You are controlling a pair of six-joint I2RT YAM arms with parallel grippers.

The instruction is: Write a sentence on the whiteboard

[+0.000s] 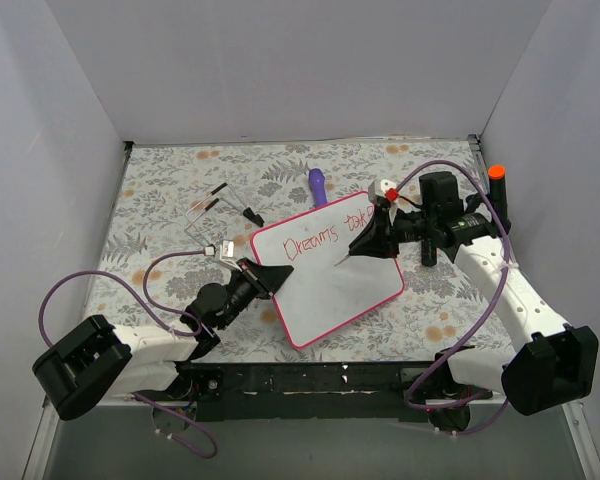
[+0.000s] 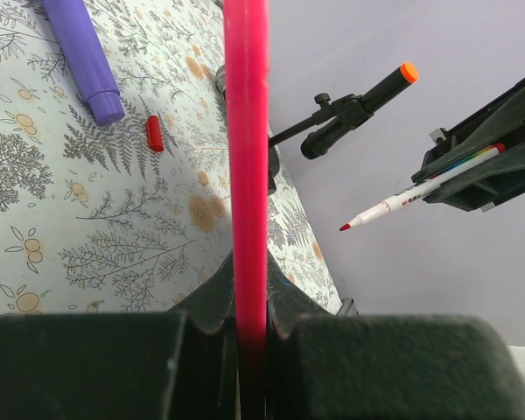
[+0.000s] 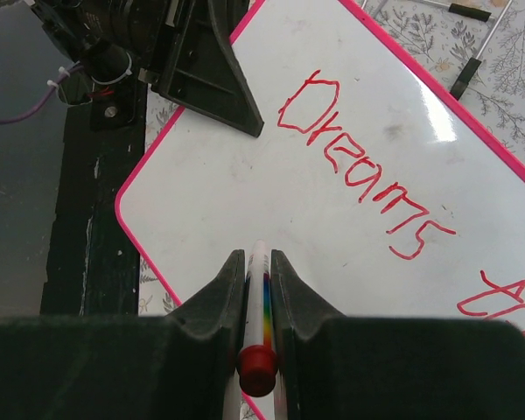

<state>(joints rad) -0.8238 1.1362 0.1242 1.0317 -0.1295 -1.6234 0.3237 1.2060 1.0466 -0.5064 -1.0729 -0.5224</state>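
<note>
The whiteboard, white with a pink frame, is held up over mid-table, and my left gripper is shut on its left edge. In the left wrist view that frame runs straight up from between the jaws of my left gripper. The sentence in red reads "Dreams" plus the start of a second word. My right gripper is shut on a white rainbow-striped marker with a red end. The marker's red tip hangs just off the white surface, below the writing.
A purple stick lies behind the board, with a small red cap beside it. A wire stand sits at the left. A black post with an orange tip stands at the right, and white walls enclose the floral table.
</note>
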